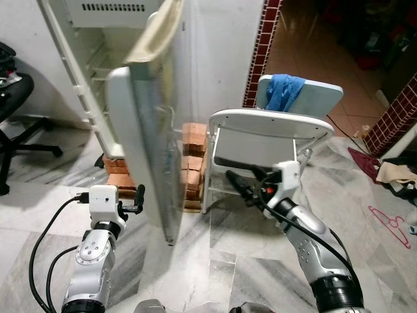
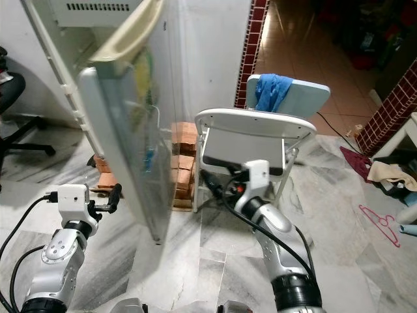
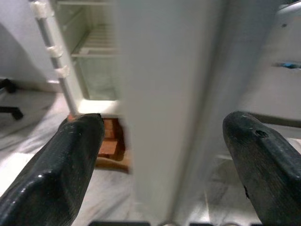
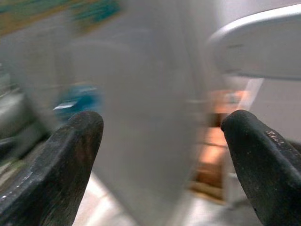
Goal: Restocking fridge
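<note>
Okay — fridge door point(image 1: 140, 143) stands half open between my arms. Left gripper point(image 3: 155, 155) spread wide, beside its near edge, empty. Right gripper point(image 4: 162, 155) also wide, empty — near the folding chair point(image 1: 267, 124), clear of the swing.

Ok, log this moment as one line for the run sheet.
fridge door: ajar, edge-on to robot | left gripper: open, beside door edge | right gripper: open, near white folding chair | nothing held
</note>
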Robot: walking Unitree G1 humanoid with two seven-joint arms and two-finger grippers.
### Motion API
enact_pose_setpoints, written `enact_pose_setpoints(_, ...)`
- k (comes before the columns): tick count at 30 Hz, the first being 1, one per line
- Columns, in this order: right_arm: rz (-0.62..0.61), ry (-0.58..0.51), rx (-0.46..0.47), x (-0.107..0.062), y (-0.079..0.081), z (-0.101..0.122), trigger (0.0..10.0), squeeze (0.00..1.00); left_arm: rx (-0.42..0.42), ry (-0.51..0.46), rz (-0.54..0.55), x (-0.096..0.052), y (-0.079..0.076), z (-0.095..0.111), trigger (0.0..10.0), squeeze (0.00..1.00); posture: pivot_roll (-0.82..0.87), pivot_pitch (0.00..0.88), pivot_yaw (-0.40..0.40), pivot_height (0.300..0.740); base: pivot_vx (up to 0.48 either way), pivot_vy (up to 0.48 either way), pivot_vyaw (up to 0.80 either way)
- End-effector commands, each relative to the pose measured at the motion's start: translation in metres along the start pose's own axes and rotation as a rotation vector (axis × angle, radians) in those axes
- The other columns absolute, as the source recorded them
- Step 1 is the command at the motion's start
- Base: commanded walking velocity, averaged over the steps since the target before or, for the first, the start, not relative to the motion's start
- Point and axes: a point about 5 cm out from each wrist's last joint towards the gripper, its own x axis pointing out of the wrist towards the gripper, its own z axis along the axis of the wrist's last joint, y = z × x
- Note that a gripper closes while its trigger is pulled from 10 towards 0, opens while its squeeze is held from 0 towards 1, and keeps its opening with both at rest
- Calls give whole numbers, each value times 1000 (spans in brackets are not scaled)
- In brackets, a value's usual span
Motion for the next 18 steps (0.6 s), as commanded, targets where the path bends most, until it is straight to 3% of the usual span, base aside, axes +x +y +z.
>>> enact_pose_setpoints(1, -80, -30, -39, -5, -6, 5, 10000, 0, 6, 16, 9, -1, 3, -2, 10000, 0, -23, 0, 5, 740, 0, 0, 0)
enact_pose_setpoints(7, -222, -56, -166, -19, -10, 2, 10000, 0, 23, -6, 5, -3, 3, 1, 10000, 0, -30, 0, 12, 740, 0, 0, 0)
enact_pose_setpoints(18, -221, -72, -207, -18, -5, 7, 10000, 0, 17, -17, -15, 3, -2, 3, 10000, 0, -62, 0, 29, 740, 0, 0, 0)
